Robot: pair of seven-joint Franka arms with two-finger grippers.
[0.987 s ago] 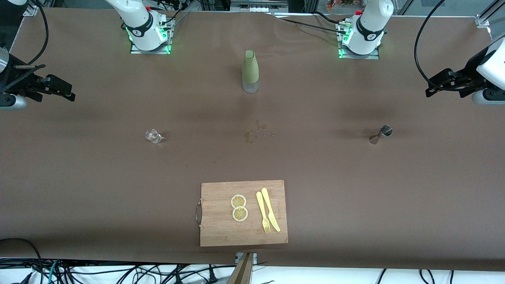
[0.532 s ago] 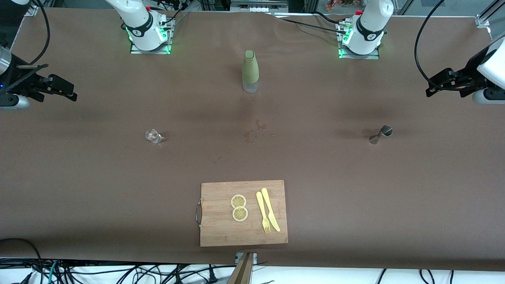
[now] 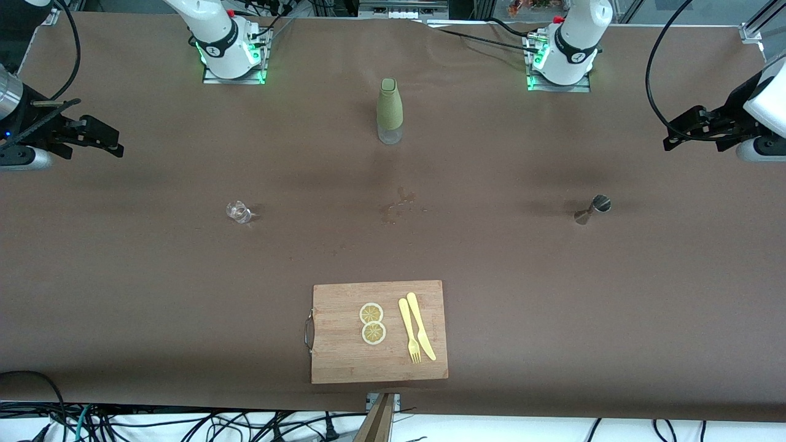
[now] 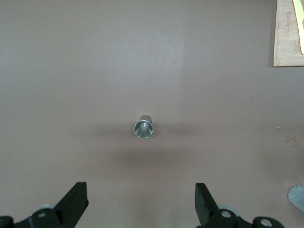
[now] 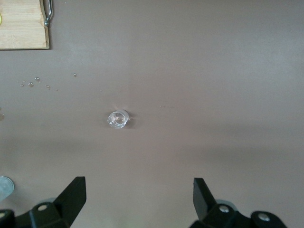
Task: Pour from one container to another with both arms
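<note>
Front view: left gripper at right edge, right gripper at left edge, both empty above the bench. Green bottle upper centre; glass centre-left; metal jigger centre-right.

Left wrist view: fingers spread wide, jigger mid-frame.

Right wrist view: fingers spread wide, glass mid-frame.

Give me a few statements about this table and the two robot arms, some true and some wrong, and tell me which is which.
1. Both grippers are open and hold nothing. True: the left gripper and the right gripper show spread fingers.
2. The green bottle lies on its side. False: it stands upright.
3. Two lemon slices lie on the cutting board. True.
4. The small glass sits on the cutting board. False: it stands on the bare table, toward the right arm's end.
5. The metal cup is held by the left gripper. False: it stands alone on the table.
</note>
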